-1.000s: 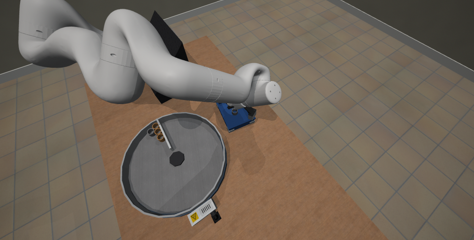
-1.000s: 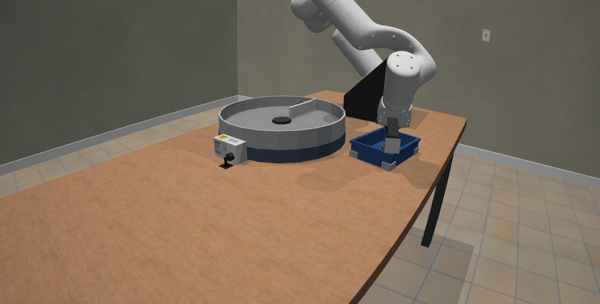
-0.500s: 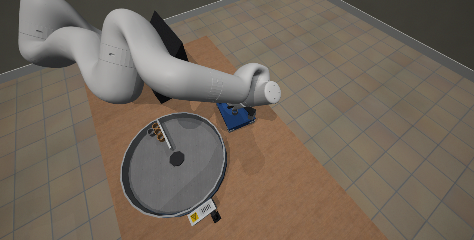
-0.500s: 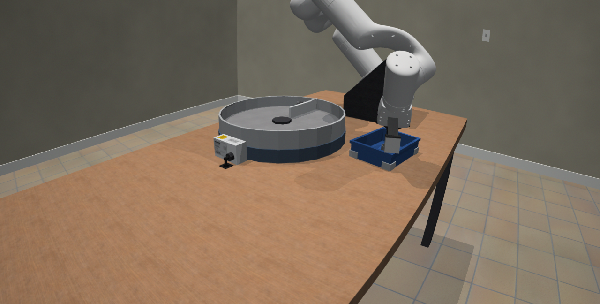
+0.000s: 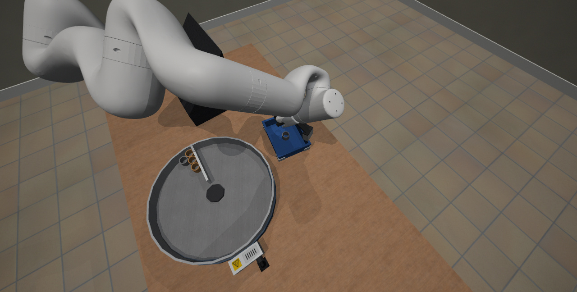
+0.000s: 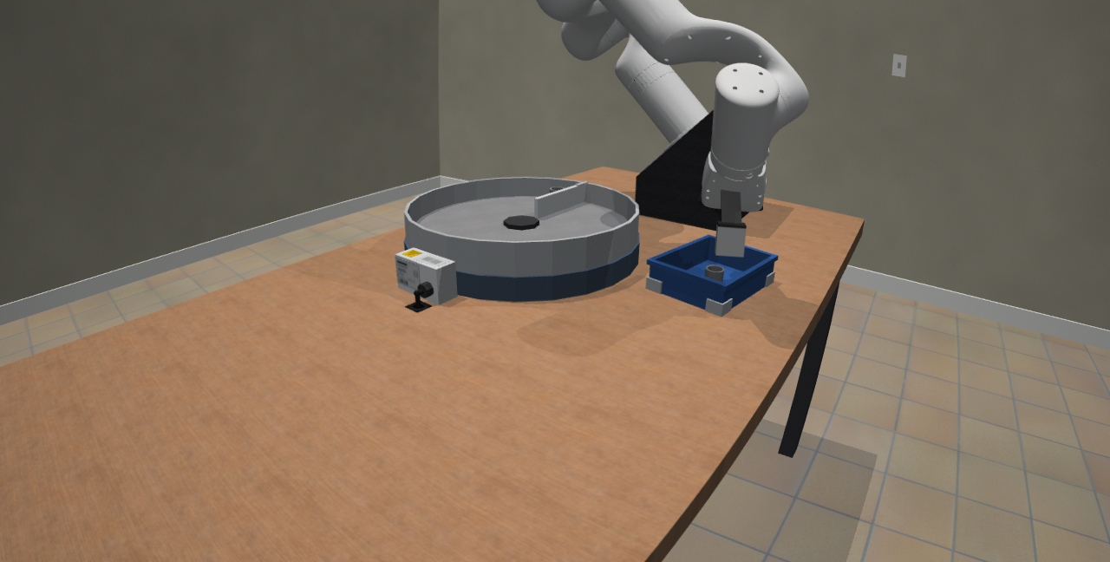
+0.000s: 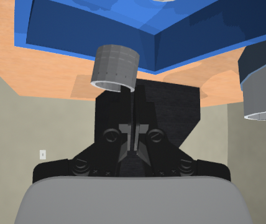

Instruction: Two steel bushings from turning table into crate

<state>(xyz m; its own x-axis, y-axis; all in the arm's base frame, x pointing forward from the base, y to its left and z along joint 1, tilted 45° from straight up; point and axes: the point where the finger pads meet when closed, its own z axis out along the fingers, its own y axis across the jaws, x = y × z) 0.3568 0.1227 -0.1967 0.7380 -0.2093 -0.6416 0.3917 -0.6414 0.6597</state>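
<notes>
My gripper (image 7: 132,99) is shut on the wall of a grey steel bushing (image 7: 115,66) at its fingertips. In the wrist view the blue crate (image 5: 292,152) (image 6: 681,286) (image 7: 77,35) lies beyond them; the top and exterior views hide the fingertips and this bushing. Another steel bushing (image 5: 285,134) (image 6: 714,271) stands on the crate's floor, beside the gripper. The grey turning table (image 5: 226,225) (image 6: 512,250) (image 7: 263,98) holds one steel bushing (image 5: 183,160) by its rim and three copper-coloured bushings, an upper one (image 5: 189,152), a middle one (image 5: 192,160) and a lower one (image 5: 195,167).
A straight divider (image 5: 199,163) (image 6: 560,199) stands on the turning table beside the bushings, near the dark hub (image 5: 215,193) (image 6: 520,222). A control box (image 5: 246,257) (image 6: 425,277) sits at the rim. The black arm base (image 5: 199,114) (image 6: 658,201) (image 7: 176,109) stands behind the crate.
</notes>
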